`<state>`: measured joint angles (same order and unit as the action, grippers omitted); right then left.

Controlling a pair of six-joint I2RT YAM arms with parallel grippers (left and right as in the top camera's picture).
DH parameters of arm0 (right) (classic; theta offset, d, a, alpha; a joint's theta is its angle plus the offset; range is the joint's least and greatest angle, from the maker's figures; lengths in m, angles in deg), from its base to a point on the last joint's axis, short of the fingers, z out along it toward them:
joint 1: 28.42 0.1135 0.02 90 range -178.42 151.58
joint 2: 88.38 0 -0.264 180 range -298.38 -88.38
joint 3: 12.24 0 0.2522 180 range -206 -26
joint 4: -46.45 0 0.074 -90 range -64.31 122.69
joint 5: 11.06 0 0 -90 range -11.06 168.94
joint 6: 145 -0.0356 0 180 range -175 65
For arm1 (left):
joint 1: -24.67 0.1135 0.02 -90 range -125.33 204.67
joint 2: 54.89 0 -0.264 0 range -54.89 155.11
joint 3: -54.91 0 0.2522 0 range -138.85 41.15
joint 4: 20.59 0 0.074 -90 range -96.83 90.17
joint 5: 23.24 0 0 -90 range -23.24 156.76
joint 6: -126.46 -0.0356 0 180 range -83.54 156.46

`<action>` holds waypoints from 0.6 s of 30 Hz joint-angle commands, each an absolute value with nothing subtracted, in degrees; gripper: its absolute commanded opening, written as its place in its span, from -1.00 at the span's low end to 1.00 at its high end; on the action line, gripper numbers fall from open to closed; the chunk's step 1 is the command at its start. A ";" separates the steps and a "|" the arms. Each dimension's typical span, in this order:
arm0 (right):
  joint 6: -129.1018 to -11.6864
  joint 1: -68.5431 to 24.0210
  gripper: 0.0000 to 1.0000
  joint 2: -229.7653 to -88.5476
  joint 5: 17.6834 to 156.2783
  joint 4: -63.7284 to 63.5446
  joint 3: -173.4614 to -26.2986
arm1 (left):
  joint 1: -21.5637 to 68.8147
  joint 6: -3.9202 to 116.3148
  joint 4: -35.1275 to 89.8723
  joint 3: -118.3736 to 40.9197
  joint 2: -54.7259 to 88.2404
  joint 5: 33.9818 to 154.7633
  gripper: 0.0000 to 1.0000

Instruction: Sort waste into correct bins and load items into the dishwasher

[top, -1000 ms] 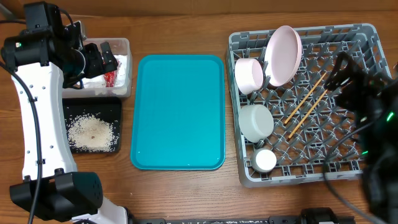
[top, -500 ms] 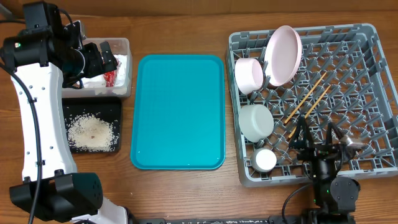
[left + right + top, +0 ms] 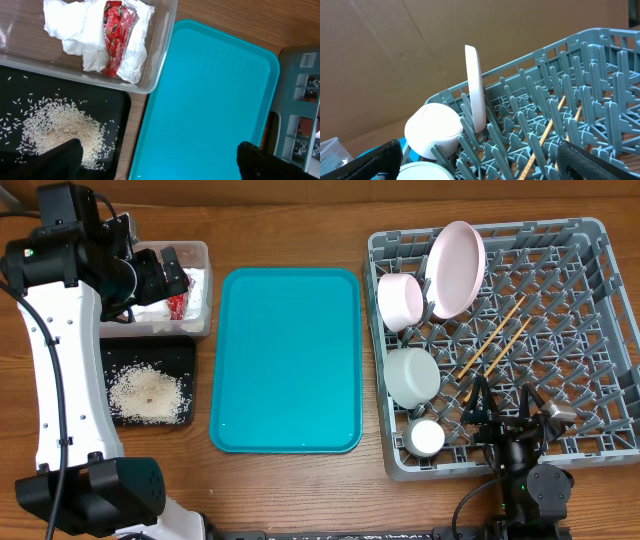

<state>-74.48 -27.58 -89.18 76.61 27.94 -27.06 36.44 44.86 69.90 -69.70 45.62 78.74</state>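
The crumpled white napkin (image 3: 92,25) and the red shiny scrap (image 3: 114,40) lie in the clear tub (image 3: 200,255). Rice crumbs (image 3: 148,392) lie in the black tray (image 3: 185,350). My left gripper (image 3: 172,272) hovers over the tub, open and empty (image 3: 155,167). The grey dish rack (image 3: 600,290) holds the large plate (image 3: 455,268), small pink cup, bowl (image 3: 412,375), cup (image 3: 427,438) and two chopsticks (image 3: 495,345). My right gripper (image 3: 505,404) is open and empty at the rack's front edge; its wrist view shows the plate on edge (image 3: 475,87) and the chopsticks (image 3: 547,127).
A large teal tray (image 3: 287,360) lies between the bins and the rack, with nothing on it. Brown cardboard (image 3: 395,50) stands behind the rack in the right wrist view. The right part of the rack has bare pegs.
My right arm has swung from the rack's right side to its front edge and has sunk a lot since. The left arm and all objects have not moved.
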 commanded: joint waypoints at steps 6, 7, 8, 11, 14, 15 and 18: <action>-74.46 -27.36 1.00 -88.55 76.54 28.09 -26.45 | 36.66 44.19 69.85 -70.68 44.75 79.23 1.00; -74.46 -27.36 1.00 -88.55 76.54 28.11 -26.47 | 36.66 44.19 69.85 -70.68 44.75 79.23 1.00; -74.46 -27.36 1.00 -88.55 76.54 28.11 -26.47 | 36.64 44.19 69.85 -70.68 44.75 79.23 1.00; -74.46 -27.36 1.00 -88.55 76.54 28.11 -26.47 | 36.64 44.19 69.85 -70.68 44.75 79.23 1.00; -74.46 -27.36 1.00 -88.55 76.54 28.11 -26.45 | 36.66 44.19 69.87 -70.66 44.75 79.25 1.00; -74.46 -27.36 1.00 -88.55 76.52 28.11 -26.47 | 36.69 44.19 69.83 -70.66 44.75 78.79 1.00; -74.46 -27.36 1.00 -88.55 76.54 28.09 -26.47 | 36.66 44.17 70.18 -70.66 44.70 77.67 0.99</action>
